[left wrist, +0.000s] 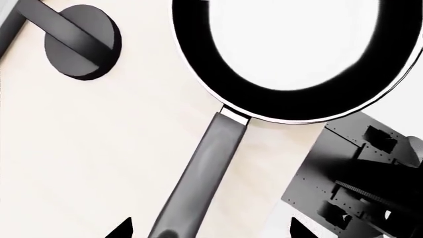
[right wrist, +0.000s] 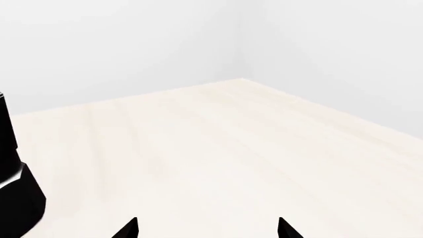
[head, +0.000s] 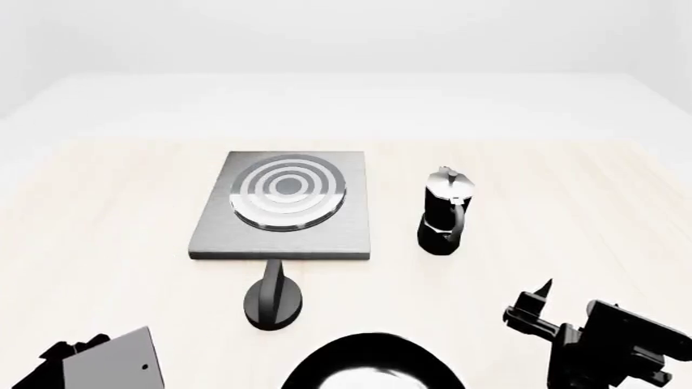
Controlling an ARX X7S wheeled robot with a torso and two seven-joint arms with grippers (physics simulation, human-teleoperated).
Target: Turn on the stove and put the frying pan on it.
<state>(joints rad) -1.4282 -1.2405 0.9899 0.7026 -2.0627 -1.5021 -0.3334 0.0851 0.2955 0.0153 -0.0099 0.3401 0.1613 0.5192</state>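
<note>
The stove (head: 346, 235) is a grey square plate with a ringed burner, lying mid-table. Its black round knob (head: 272, 301) (left wrist: 82, 42) stands just in front of it. The frying pan (head: 373, 365) (left wrist: 297, 54), black with a pale shiny inside, rests on the table at the near edge. Its long handle (left wrist: 205, 173) runs back between the open fingertips of my left gripper (left wrist: 211, 230), nearer one tip, and neither tip touches it. My right gripper (head: 530, 304) (right wrist: 208, 229) hovers open and empty to the right of the pan.
A black-and-silver moka pot (head: 446, 212) (right wrist: 17, 188) stands right of the stove. My left arm's wrist block (head: 103, 365) sits at the lower left. The pale wooden table (head: 130, 194) stretches wide, with white walls behind.
</note>
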